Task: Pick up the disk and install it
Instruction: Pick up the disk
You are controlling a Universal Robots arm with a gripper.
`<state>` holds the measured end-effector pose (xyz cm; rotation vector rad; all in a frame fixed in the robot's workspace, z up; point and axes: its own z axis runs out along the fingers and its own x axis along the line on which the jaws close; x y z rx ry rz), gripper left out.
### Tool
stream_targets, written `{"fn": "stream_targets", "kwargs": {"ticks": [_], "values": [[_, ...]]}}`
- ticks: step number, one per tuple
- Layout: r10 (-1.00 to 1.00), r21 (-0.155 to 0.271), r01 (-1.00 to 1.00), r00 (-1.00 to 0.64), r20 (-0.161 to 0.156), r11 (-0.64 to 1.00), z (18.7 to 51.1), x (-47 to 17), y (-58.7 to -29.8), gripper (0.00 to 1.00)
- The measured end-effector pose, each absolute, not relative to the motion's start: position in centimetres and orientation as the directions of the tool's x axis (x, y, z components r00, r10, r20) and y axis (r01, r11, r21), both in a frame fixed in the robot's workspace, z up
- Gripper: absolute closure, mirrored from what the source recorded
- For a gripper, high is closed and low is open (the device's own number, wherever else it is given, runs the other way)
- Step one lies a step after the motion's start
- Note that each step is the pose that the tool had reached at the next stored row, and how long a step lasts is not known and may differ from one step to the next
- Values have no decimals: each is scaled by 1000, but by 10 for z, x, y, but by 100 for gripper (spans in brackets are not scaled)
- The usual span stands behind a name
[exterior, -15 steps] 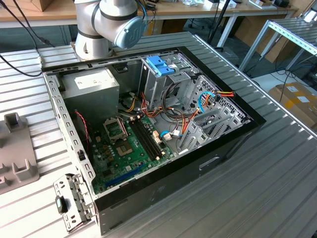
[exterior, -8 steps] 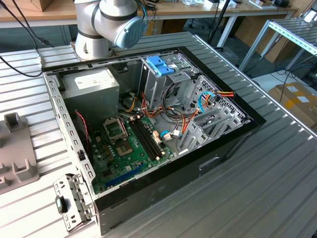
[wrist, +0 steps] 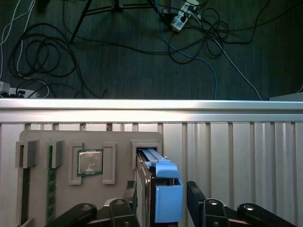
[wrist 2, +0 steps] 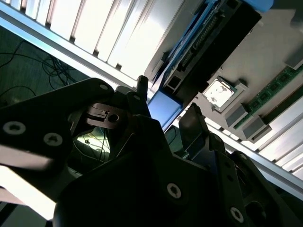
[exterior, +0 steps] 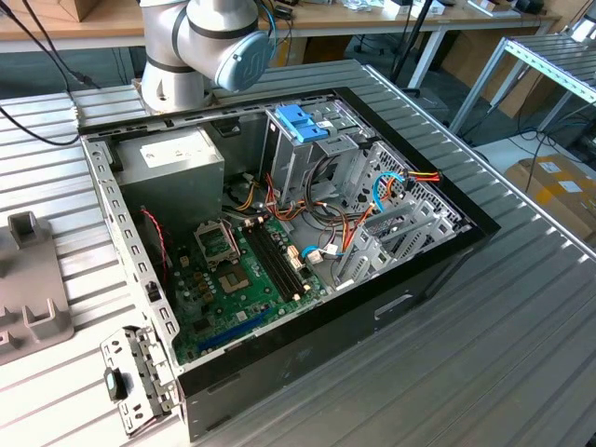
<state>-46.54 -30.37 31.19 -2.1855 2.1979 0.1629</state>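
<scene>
One grey tray (wrist: 122,161); at it one gripper (wrist: 161,185), jaws open, straddles, seemingly without touching, one disk (wrist: 165,201) standing on edge in a tray slot: thin dark body, light blue carrier. One chip (wrist: 90,162) sits nearby.

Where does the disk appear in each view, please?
First wrist view: the disk stands on edge in the grey holder.
Second wrist view: the disk seen lengthwise, blue end nearest the camera.
Exterior view: the blue latch piece in the case is another part.
Shared landmark: the processor chip beside it.
</scene>
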Motion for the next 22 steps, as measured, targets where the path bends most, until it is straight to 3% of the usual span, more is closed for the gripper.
{"fn": "stream_targets", "kwargs": {"ticks": [22], "values": [[-995, 48, -999, -8, -101, 3, 300, -465, -304, 46]]}}
